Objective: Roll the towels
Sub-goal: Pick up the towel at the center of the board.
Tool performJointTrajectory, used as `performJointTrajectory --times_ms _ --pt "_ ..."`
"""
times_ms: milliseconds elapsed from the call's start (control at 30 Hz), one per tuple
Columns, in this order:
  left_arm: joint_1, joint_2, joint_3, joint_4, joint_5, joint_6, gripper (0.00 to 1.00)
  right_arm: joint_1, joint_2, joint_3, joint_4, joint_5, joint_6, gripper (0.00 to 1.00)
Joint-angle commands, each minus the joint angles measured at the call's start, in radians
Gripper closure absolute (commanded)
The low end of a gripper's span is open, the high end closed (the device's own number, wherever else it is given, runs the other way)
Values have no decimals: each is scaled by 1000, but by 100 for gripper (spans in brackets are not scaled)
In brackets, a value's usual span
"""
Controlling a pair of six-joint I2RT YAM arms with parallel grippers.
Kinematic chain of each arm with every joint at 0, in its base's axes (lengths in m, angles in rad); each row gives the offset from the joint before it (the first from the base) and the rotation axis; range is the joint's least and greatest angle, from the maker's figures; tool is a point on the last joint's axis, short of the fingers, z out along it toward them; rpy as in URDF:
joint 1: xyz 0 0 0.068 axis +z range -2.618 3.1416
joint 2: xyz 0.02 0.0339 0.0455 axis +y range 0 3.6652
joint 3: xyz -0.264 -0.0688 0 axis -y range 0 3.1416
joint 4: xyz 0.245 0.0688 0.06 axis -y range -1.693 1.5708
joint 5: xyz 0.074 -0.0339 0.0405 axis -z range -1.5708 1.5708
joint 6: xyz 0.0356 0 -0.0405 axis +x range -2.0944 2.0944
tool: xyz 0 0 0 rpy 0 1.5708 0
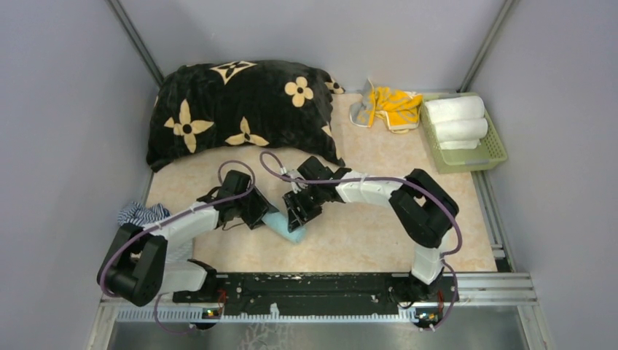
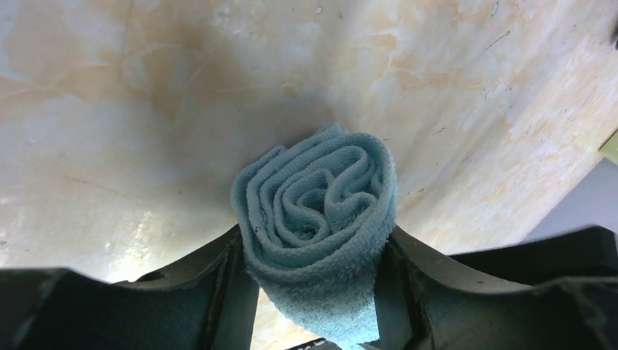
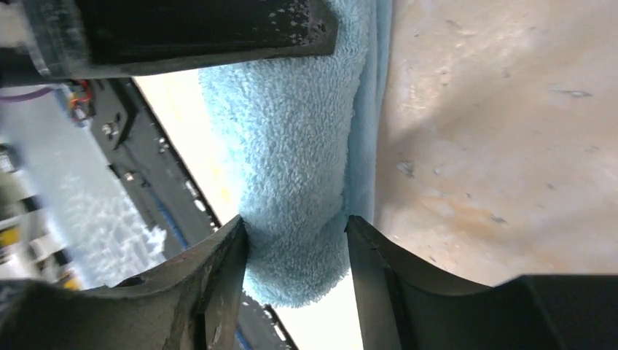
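A light blue towel, rolled into a tight spiral, lies on the table between my two grippers. My left gripper is shut on one end of it. In the left wrist view the spiral end of the towel faces the camera, and both fingers press its sides at the left gripper. My right gripper is opening around the other end. In the right wrist view the towel sits loosely between the opening fingers of the right gripper. A crumpled yellow and grey towel lies at the back.
A big black cushion with cream flowers fills the back left. A green basket at the back right holds white rolled cloths. A blue-and-white striped cloth lies by the left wall.
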Motion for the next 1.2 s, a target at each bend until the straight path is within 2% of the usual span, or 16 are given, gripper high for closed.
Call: performJointTrajectory --times_ms 0,200,467,867,1167 --pt "0 84 1 -94 -66 93 42 75 -154 26 -97 351 -108 45" --pt "-6 124 38 -132 -52 115 42 262 -227 97 -120 737 -228 39" --pt "-14 168 91 -156 -58 137 41 401 -85 186 -148 971 -289 34" --pt "-20 210 97 -152 -46 137 40 493 41 168 -85 1002 -330 33" --pt "-22 215 83 -133 -27 134 40 509 147 137 -99 1073 -306 37"
